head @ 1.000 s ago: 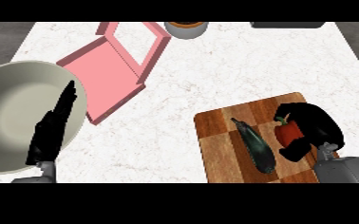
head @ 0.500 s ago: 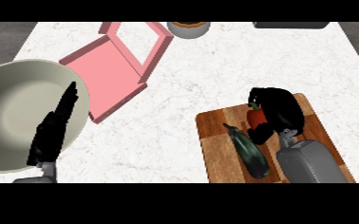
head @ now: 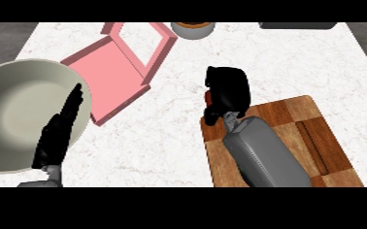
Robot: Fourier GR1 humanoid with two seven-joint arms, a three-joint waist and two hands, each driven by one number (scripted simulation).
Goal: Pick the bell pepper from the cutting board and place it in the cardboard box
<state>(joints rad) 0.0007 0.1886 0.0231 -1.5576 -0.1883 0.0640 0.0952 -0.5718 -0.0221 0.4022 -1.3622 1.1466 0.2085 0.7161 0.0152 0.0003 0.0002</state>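
Lifted off the cutting board (head: 315, 140), our right hand (head: 228, 89) now carries the bell pepper (head: 208, 97), curled round it, toward the pink cardboard box (head: 114, 73), placing still ahead.

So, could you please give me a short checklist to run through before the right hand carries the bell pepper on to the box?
1. Grasp: right hand is curled round the bell pepper, of which only a red sliver shows: ok.
2. Pepper clear of the cutting board: it sits past the board's upper left corner in the view; its height cannot be told.
3. Pink cardboard box lies open, up and to the left: ok.
4. Bare counter between hand and box: ok.
5. Left hand rests open over the bowl, away from the route: ok.
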